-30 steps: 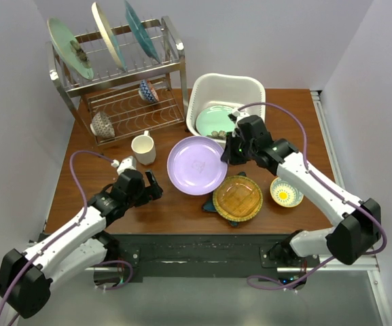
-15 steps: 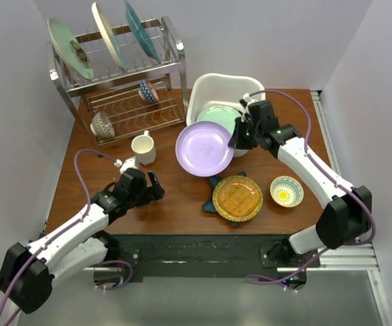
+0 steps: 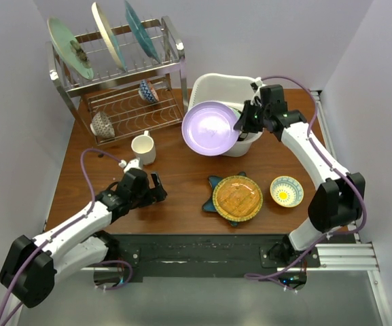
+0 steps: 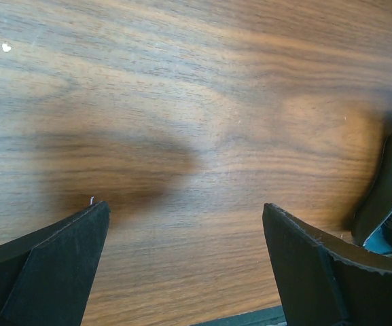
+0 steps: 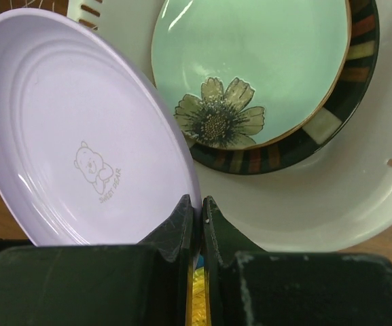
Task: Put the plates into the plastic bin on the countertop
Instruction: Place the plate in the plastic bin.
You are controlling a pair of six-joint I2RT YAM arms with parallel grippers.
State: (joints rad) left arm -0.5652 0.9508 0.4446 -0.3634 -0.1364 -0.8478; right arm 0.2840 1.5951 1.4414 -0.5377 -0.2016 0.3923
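Your wooden table (image 3: 182, 204) carries the wire dish rack (image 3: 124, 75) at the back left, with the white bin (image 3: 226, 85) to its right. In the bin, a mint flower plate (image 5: 263, 61) lies on a dark striped-rim plate (image 5: 345, 109). The lavender plate (image 3: 210, 128) hangs tilted over the bin's near-left rim; whether it touches the rim, you cannot tell. In front of the bin, the amber plate (image 3: 237, 197) sits on the blue star plate (image 3: 212, 183), with a small bowl (image 3: 287, 191) to their right. A cream mug (image 3: 143, 147) stands near the rack. Your right gripper (image 5: 197, 204) is pinched tight on the lavender plate's edge. Your left gripper (image 4: 185, 217) is spread wide and empty, low over bare wood.
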